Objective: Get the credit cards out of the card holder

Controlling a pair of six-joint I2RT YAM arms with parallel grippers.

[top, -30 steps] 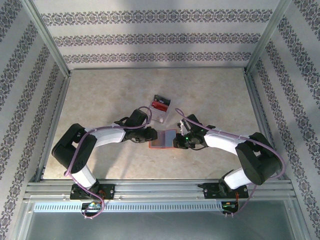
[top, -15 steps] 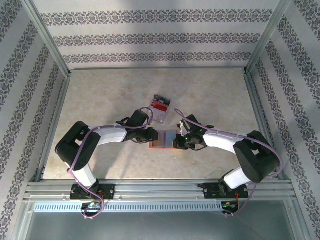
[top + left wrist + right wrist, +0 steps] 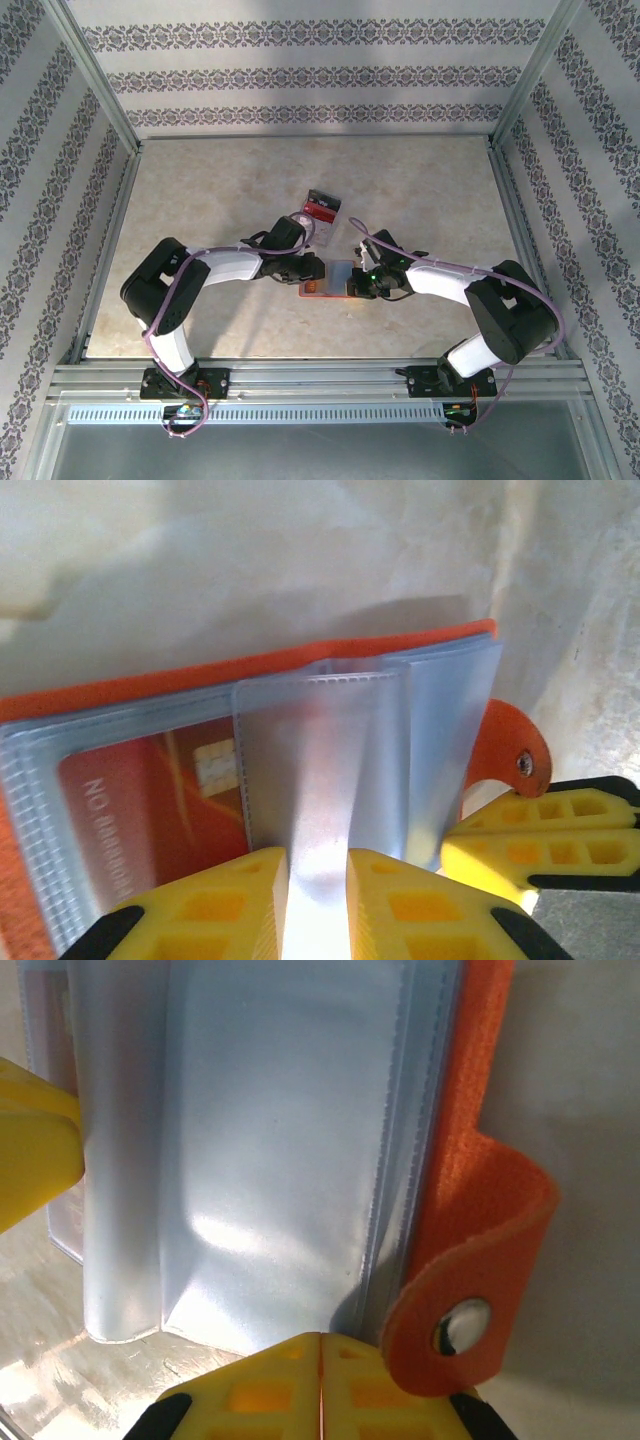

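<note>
Card holder (image 3: 333, 274) lies open on table (image 3: 200, 190), just below centre of the top view, between the two arms. Orange cover down, clear sleeves fanned upward.

Left pincer (image 3: 318, 865): yellow fingers nearly together, not clamped, at one translucent sleeve, bottom centre of left wrist view. Red card (image 3: 140, 800) with chip sits in the pocket to the left of it.

Right pincer (image 3: 320, 1352): fingers pressed together, seam closed, at holder's edge beside the snap tab (image 3: 470, 1260). Cannot tell if it pinches the cover.

Clear box with red contents (image 3: 322, 208) just above the holder, apart from it
</note>
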